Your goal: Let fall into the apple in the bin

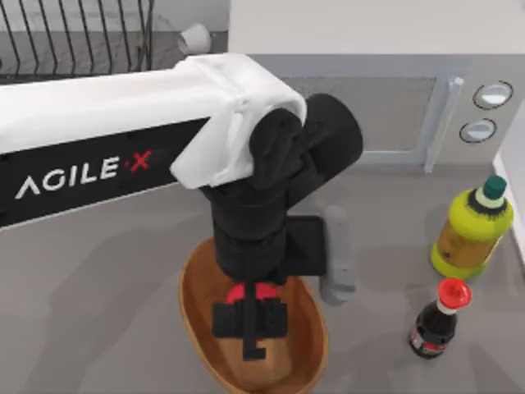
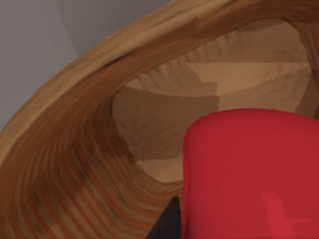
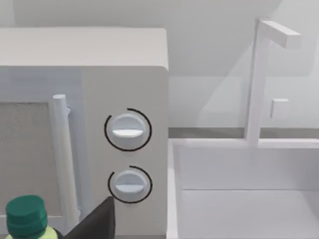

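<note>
Left gripper (image 1: 251, 322) held the apple (image 1: 248, 292) above the bin (image 1: 195, 308); we judged only the release remained.

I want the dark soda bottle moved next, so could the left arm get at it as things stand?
Probably not right away. The left gripper is above the bin, shut on the apple. The soda bottle stands apart on the table with open space around it.
</note>
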Tool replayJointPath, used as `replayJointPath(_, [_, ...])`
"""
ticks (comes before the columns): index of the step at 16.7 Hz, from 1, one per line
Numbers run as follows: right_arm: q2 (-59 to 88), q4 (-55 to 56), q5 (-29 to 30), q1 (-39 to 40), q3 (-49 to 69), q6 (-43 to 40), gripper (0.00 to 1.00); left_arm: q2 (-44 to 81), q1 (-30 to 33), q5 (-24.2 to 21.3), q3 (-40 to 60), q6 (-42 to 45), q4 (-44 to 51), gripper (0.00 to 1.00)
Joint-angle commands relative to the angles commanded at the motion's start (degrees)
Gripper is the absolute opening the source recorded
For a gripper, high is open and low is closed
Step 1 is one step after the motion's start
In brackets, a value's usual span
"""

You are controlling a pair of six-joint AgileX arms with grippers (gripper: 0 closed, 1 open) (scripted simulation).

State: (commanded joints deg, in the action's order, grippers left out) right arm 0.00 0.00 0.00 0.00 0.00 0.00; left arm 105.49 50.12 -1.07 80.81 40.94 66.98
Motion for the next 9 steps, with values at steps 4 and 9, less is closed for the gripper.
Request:
replayJointPath(4, [0.0,0.0,0.0,0.0,0.0,0.0,1.0,0.0,0.0,0.0,0.0,0.0,0.0,1.0])
replayJointPath(9, [0.0,0.0,0.0,0.0,0.0,0.0,1.0,0.0,0.0,0.0,0.0,0.0,0.0,1.0])
